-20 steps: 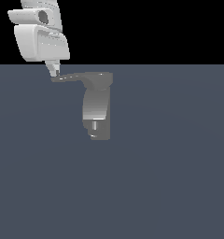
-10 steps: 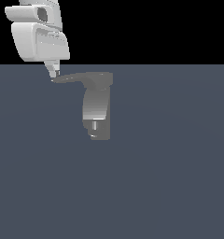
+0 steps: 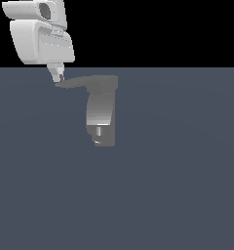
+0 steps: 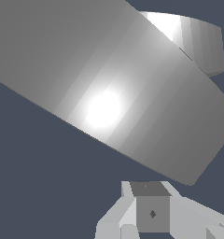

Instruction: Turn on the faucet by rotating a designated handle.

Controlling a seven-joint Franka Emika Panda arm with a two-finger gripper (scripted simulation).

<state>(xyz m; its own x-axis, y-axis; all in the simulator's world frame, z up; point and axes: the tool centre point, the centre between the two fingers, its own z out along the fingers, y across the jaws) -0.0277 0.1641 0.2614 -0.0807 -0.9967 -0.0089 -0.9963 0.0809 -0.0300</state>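
The faucet (image 3: 102, 114) is standing on the dark grey floor (image 3: 177, 185), a little toward the exterior view's left of the middle, and its handle (image 3: 82, 83) is reaching out flat from the top toward the exterior view's left. Compared with a second ago, the handle's tip is sitting slightly further to the exterior view's right, and the gripper (image 3: 58, 77) is following it. The gripper is pressing its fingertips against the handle's pointed tip from the side; whether its fingers are apart or together I cannot tell.
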